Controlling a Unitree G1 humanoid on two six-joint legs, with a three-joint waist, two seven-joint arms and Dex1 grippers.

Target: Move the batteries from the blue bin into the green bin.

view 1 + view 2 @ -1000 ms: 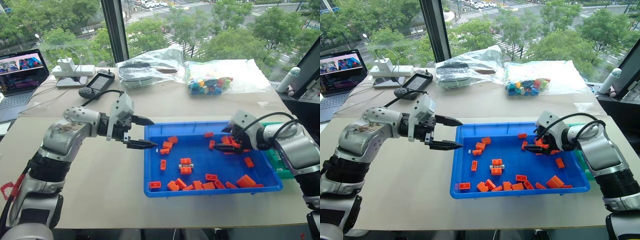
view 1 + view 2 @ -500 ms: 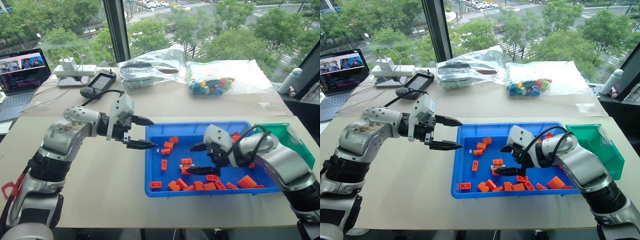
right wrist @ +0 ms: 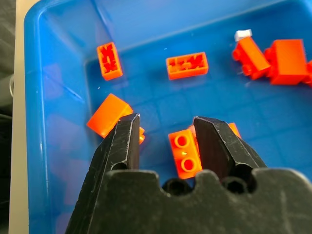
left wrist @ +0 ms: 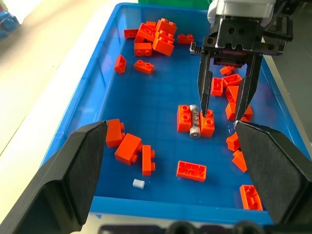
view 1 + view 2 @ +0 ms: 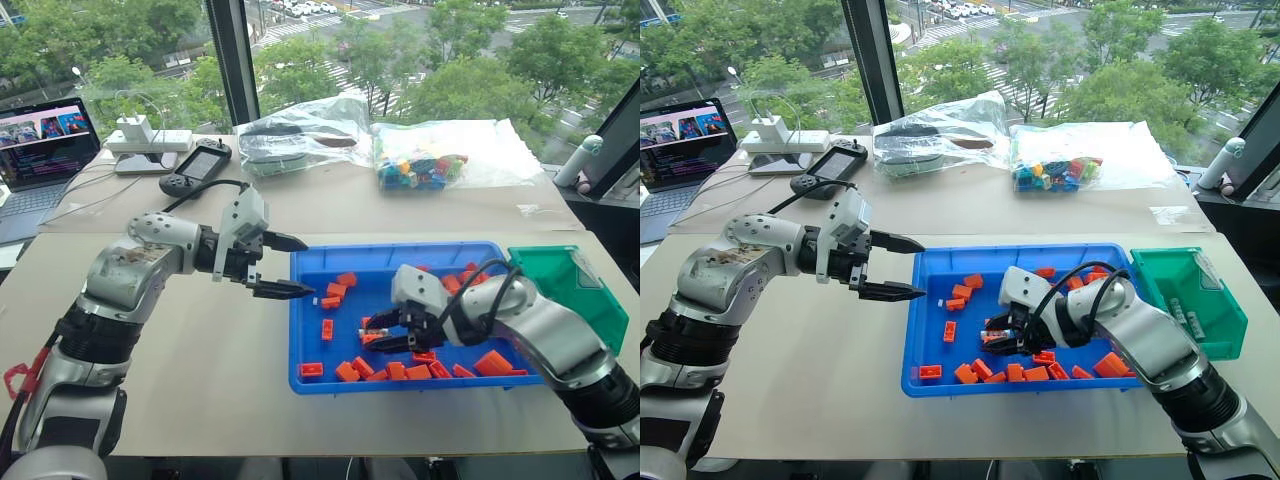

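Observation:
One slim silver battery [image 4: 195, 121] lies between two orange bricks near the middle of the blue bin [image 5: 296, 330]. My right gripper [image 4: 222, 116] reaches down beside it. Its fingers stand a little apart, open, around the orange brick [image 3: 184, 151] next to the battery, and grip nothing. In the head views this gripper [image 5: 998, 338] is at the bin's centre. My left gripper [image 5: 308, 267] hovers open and empty over the bin's left rim. The green bin [image 5: 1188, 300] stands against the blue bin's right end, with pale slim batteries [image 5: 1188, 322] on its floor.
Orange bricks [image 5: 345, 285] are scattered across the blue bin. At the back of the table are a laptop [image 5: 40, 150], a handheld controller [image 5: 195, 168], a power strip [image 5: 145, 138], a clear bag [image 5: 300, 135] and a bag of coloured bricks [image 5: 415, 168].
My right gripper has swung left from the blue bin's right end to its middle, dropped lower, and narrowed its jaws. The green bin is now uncovered. The left arm has stayed still.

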